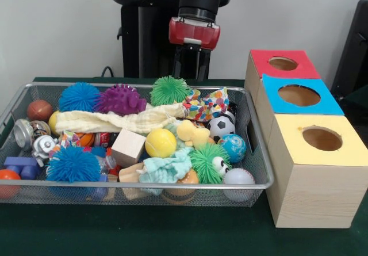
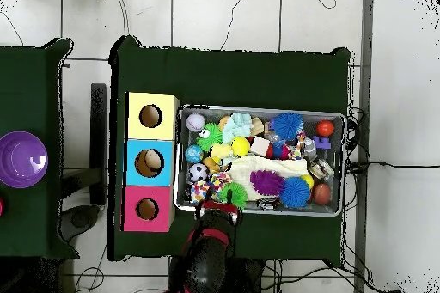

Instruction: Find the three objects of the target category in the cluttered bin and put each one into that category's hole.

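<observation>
Green spiky ball (image 1: 169, 90) beside dotted fabric piece (image 1: 207, 104), bin (image 1: 253, 185).

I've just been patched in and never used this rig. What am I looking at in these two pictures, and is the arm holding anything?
The red and black arm is a Sawyer robot. One picture faces it across the table; the other looks straight down. Its gripper hangs over the far edge of the wire-mesh bin; it is open, and holds nothing. The bin is full of toys: spiky balls, a soccer ball, a wooden cube, cloths, and a dotted fabric piece. Beside it stand three wooden boxes; the yellow-topped hole is the target.
</observation>
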